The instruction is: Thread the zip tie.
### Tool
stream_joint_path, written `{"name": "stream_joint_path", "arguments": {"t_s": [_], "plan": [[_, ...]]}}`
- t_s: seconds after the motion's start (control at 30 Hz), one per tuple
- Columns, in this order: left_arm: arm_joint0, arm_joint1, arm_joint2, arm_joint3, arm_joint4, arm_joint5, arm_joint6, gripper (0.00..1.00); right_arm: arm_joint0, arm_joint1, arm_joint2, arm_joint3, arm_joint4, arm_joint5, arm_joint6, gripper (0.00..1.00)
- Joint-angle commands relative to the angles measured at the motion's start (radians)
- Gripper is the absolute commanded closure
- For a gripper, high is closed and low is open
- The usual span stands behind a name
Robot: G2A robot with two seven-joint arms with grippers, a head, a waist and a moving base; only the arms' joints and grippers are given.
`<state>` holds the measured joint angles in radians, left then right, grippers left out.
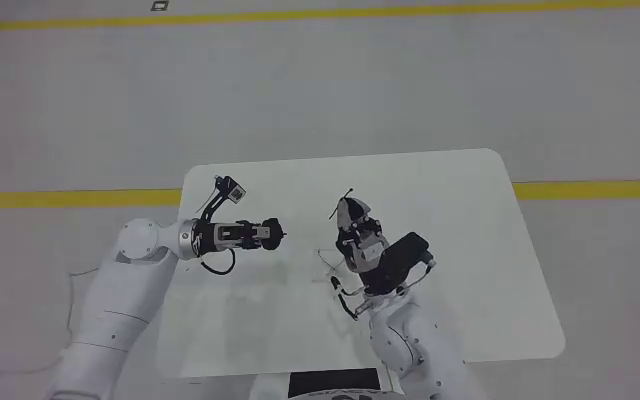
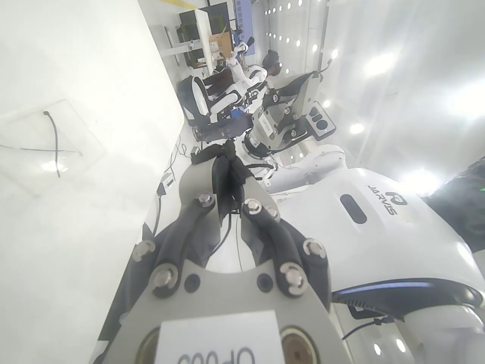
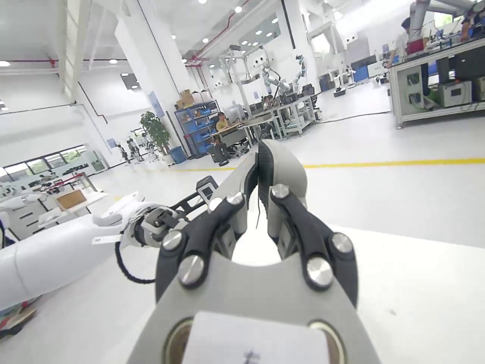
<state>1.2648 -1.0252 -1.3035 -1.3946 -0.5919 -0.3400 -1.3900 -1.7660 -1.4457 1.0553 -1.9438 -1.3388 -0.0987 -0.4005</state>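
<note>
Top view has the right fingers (image 1: 350, 212) above the middle of the desk (image 1: 480, 200), pressed shut on a thin black zip tie (image 1: 345, 196) whose end pokes past their tips toward the desk's far edge. From the right wrist, the tie's other end hangs between the closed pads. The left fingers (image 1: 272, 234) hover over the desk's left part, closed tip to tip; whether they pinch anything cannot be told. Two loose ties (image 2: 57, 149) lie crossed on a clear sheet (image 2: 87, 130) on the desk.

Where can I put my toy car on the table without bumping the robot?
The table is bare on its right side, beyond the right gripper, and along its far edge. Crowded: the middle, between that and the left gripper.
</note>
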Motion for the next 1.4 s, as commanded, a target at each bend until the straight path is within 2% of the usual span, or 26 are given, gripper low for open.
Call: {"name": "stream_joint_path", "arguments": {"t_s": [0.0, 0.33, 0.37, 0.43, 0.67, 0.77, 0.97, 1.17, 1.37], "plan": [[0.0, 0.0, 0.0, 0.0, 0.0, 0.0, 0.0, 1.0, 0.0, 0.0, 0.0, -0.001, 0.0, 0.0, 0.001, 1.0], [0.0, 0.0, 0.0, 0.0, 0.0, 0.0, 0.0, 1.0, 0.0, 0.0, 0.0, -0.001, 0.0, 0.0, 0.001, 1.0], [0.001, 0.0, 0.001, -0.004, 0.005, 0.0, 0.017, 1.0, 0.0, 0.0, 0.0, -0.001, 0.0, 0.0, 0.001, 1.0], [0.008, 0.0, -0.001, -0.024, 0.016, 0.0, 0.046, 1.0, 0.0, 0.0, 0.0, -0.001, 0.0, 0.0, 0.001, 1.0], [0.063, -0.003, -0.085, -0.128, 0.085, 0.0, 0.086, 1.0, 0.0, 0.0, 0.0, -0.001, 0.0, 0.0, 0.001, 1.0], [0.095, -0.011, -0.123, -0.179, 0.12, 0.0, 0.098, 1.0, 0.0, 0.0, 0.0, -0.001, 0.0, 0.0, 0.001, 1.0], [0.144, -0.032, -0.177, -0.232, 0.132, 0.0, 0.096, 1.0, 0.0, 0.0, 0.0, -0.001, 0.0, 0.0, 0.001, 1.0], [0.176, -0.057, -0.235, -0.263, 0.139, 0.0, 0.087, 1.0, 0.0, 0.0, 0.0, -0.001, 0.0, 0.0, 0.001, 1.0], [0.186, -0.081, -0.261, -0.263, 0.145, 0.0, 0.057, 1.0, 0.0, 0.0, 0.0, -0.001, 0.0, 0.0, 0.001, 1.0]]}}
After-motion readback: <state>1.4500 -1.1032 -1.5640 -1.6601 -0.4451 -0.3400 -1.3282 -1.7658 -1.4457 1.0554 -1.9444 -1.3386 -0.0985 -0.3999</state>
